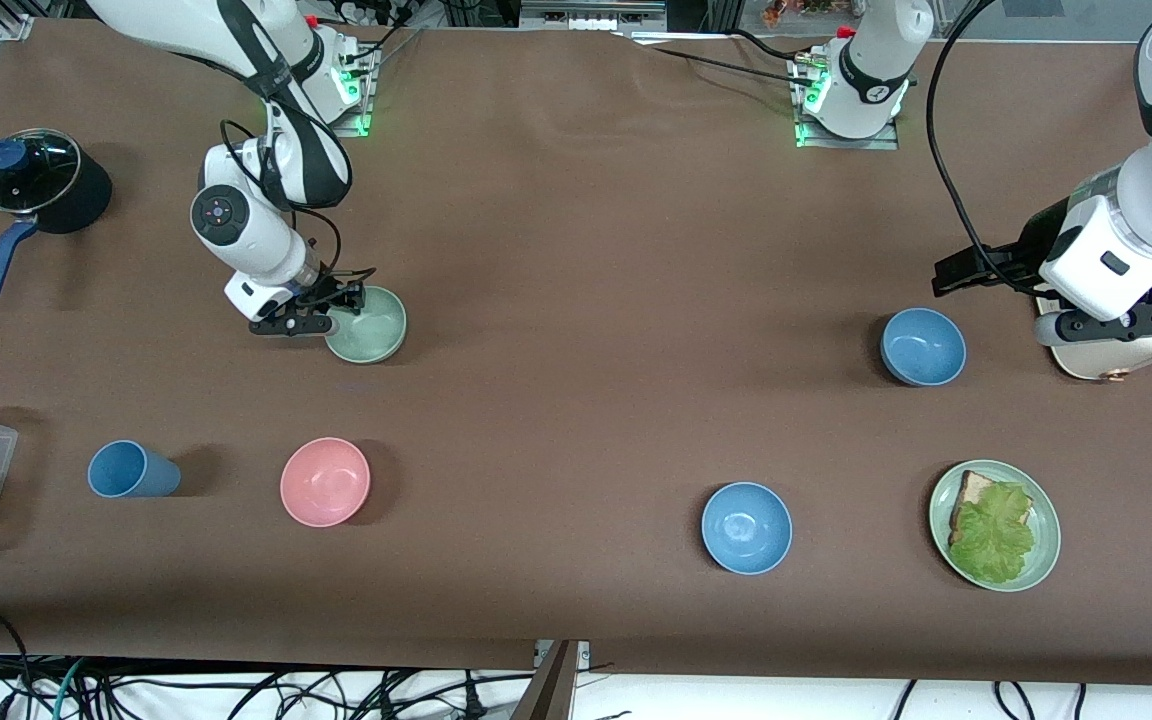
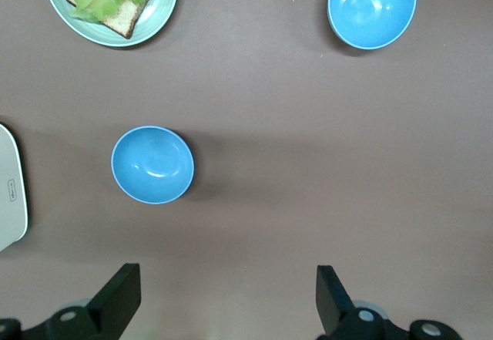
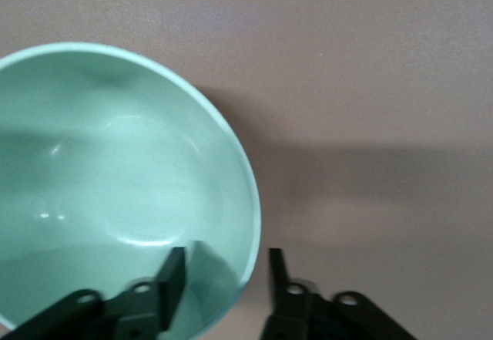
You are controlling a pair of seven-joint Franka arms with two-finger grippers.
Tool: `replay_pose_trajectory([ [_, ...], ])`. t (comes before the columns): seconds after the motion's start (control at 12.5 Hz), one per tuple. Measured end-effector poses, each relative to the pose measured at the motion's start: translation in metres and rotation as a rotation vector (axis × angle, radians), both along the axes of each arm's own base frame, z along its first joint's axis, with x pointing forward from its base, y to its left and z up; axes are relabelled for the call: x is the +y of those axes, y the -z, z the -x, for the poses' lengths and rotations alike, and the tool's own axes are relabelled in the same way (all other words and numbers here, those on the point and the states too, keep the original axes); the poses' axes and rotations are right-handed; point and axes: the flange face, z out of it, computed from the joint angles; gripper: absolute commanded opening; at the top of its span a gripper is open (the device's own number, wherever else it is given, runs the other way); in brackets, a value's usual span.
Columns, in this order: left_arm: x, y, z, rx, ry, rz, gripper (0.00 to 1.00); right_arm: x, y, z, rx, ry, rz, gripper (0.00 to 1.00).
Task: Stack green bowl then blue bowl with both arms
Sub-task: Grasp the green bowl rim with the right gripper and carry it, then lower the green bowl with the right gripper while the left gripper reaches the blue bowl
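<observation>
From across the table, the right gripper sits down at the green bowl, which rests mouth-up, farther from the camera than the pink bowl.

The left gripper waits spread wide over bare table near the blue bowl, probably its next pickup.

Its fingers straddle the green bowl's rim, one inside, one outside, narrowing to pinch the wall.
</observation>
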Motion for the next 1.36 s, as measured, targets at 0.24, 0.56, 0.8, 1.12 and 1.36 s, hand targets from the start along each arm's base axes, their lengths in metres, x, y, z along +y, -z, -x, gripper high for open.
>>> replay_pose_trajectory([
  [0.24,0.001,0.0,0.0,0.0,-0.001,0.0,1.0,0.004,-0.02,-0.013,0.026,-0.001,0.0,0.0],
  [0.56,0.001,0.0,0.0,0.0,-0.001,0.0,1.0,0.029,-0.097,-0.056,0.055,0.057,-0.068,0.0],
  [0.8,0.0,0.0,0.0,0.0,-0.001,0.0,1.0,0.114,-0.129,-0.067,0.015,0.139,-0.104,0.0],
  [1.12,0.003,0.007,-0.004,0.012,-0.007,0.0,1.0,0.293,-0.104,-0.071,0.004,0.276,-0.173,0.0],
  [1.36,0.005,0.013,-0.009,0.017,-0.014,0.0,1.0,0.373,-0.037,-0.055,-0.041,0.355,-0.246,0.0],
])
